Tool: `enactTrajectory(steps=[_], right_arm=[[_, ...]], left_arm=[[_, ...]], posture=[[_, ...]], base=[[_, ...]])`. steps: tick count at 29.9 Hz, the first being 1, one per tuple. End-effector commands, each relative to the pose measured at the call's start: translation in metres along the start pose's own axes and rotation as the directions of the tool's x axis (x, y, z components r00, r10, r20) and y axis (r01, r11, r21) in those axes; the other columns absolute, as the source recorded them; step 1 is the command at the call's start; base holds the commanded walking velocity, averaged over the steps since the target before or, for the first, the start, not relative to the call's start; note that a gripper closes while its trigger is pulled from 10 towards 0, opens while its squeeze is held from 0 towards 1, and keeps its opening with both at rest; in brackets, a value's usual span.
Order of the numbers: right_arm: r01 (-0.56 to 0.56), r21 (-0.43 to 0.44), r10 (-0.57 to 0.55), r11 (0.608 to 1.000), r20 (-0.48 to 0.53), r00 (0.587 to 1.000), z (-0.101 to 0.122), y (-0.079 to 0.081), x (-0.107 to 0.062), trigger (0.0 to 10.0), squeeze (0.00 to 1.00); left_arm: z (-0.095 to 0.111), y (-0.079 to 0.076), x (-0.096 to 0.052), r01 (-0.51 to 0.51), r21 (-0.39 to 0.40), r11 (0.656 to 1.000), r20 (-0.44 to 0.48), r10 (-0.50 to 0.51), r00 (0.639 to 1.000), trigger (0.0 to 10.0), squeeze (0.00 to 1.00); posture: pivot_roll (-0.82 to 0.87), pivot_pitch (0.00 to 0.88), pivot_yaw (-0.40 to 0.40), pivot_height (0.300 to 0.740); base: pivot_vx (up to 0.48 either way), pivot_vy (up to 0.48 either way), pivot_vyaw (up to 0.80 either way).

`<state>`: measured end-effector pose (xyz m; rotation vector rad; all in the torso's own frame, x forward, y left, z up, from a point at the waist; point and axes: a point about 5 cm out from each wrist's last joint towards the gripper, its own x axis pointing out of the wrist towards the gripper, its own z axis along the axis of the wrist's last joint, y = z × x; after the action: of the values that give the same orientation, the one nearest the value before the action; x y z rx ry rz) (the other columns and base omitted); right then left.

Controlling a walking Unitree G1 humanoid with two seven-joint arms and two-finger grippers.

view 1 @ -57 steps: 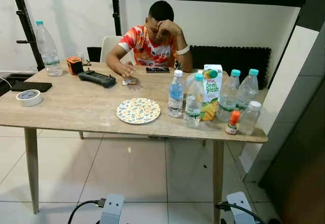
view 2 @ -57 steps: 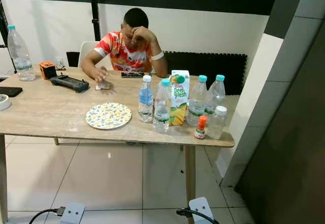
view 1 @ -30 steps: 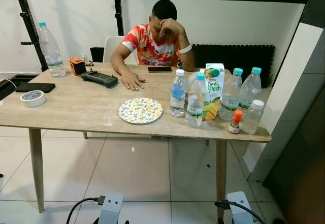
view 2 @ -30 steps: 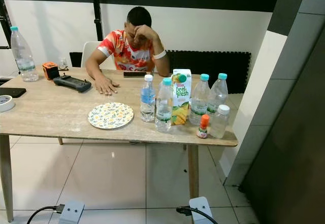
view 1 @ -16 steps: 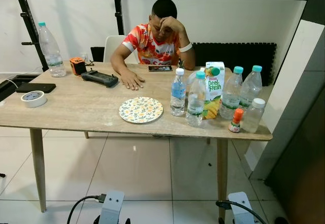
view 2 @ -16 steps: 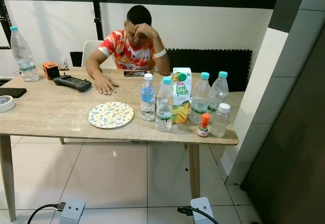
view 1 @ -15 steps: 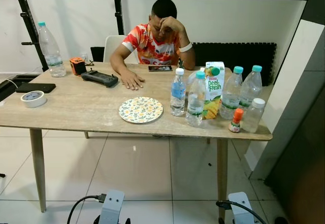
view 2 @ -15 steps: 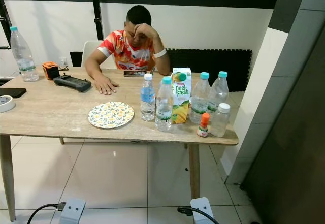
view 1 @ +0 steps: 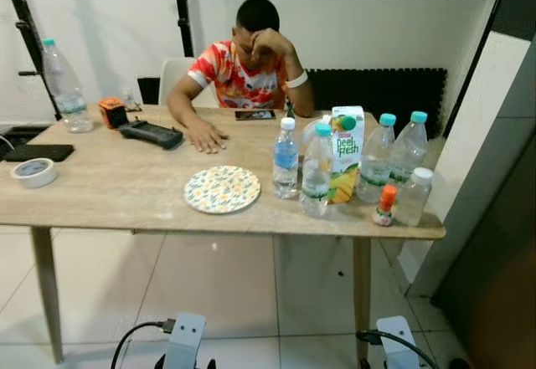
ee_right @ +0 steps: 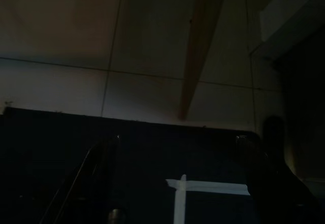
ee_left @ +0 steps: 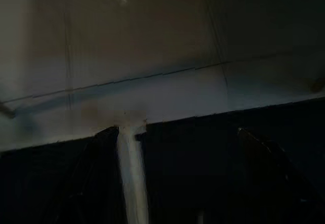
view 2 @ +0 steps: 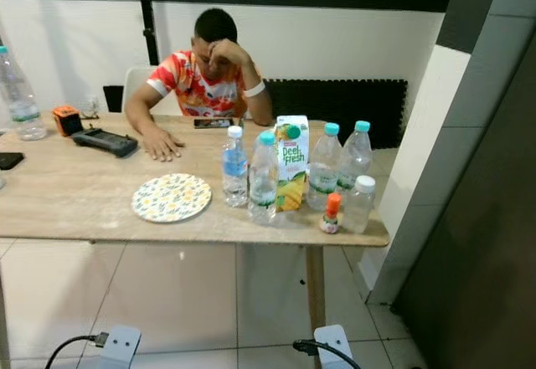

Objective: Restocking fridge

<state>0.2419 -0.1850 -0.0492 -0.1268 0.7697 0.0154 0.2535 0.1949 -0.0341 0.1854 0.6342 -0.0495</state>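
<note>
Ahead, left eye view: table (view 1: 126, 193) stood well forward of and above both arms, which hung low at the frame's bottom edge; the left wrist housing (view 1: 184, 341) and right wrist housing (view 1: 396, 341) showed, fingers out of sight. Stock for the fridge was grouped toward the right arm's side of the table: juice carton (view 1: 348, 153), upright, green-and-white with fruit print; five clear water bottles, upright, among them a white-capped bottle (view 1: 286, 158) and a teal-capped bottle (view 1: 317, 171) at the front, with two more teal-capped behind; small sauce bottle (view 1: 384, 206) with orange cap near the edge. Patterned plate (view 1: 222, 189) lay beside the group, toward the left arm. A seated person (view 1: 247, 72) rested a hand (view 1: 204, 137) on the table's far side. Judged: right arm nearer the stock; long axes vertical, calling for a side grasp

Right eye view: same layout; carton (view 2: 291, 165) stood just behind the front bottles, touching or nearly so

Left wrist view: dark; left gripper (ee_left: 167, 183) pointed at tiled floor, its black fingers set apart

Right wrist view: dark; right gripper (ee_right: 175, 183) over floor near a table leg (ee_right: 195, 51), fingers likewise apart, holding nothing
</note>
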Motion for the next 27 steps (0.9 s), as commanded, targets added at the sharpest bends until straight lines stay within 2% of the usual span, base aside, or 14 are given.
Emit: enactTrajectory(steps=[1, 4, 27], right_arm=[[-0.009, 0.015, 0.009, 1.0, 0.015, 1.0, 0.0038, 0.0053, 0.0009, 10.0, 0.0], [-0.006, 0.015, 0.006, 1.0, 0.012, 1.0, 0.0029, 0.0037, 0.0006, 10.0, 0.0], [-0.011, 0.008, 0.011, 1.0, -0.007, 1.0, -0.0052, -0.0011, -0.0014, 10.0, 0.0]], left_arm=[[-0.0091, 0.0057, -0.0031, -0.015, -0.005, 1.0, -0.029, 0.015, 0.999, 10.0, 0.0], [-0.0075, 0.0049, -0.0026, -0.011, 0.007, 1.0, -0.022, 0.011, 1.0, 10.0, 0.0], [-0.0088, -0.0032, -0.003, 0.054, 0.055, 0.997, -0.022, -0.053, 0.998, 10.0, 0.0]], posture=[[-0.02, 0.051, -0.019, 0.74], [-0.01, 0.051, -0.019, 0.74], [-0.02, 0.054, -0.015, 0.74]], base=[[0.39, 0.0, 0.0], [0.371, 0.0, 0.0], [0.0, 0.0, 0.0]])
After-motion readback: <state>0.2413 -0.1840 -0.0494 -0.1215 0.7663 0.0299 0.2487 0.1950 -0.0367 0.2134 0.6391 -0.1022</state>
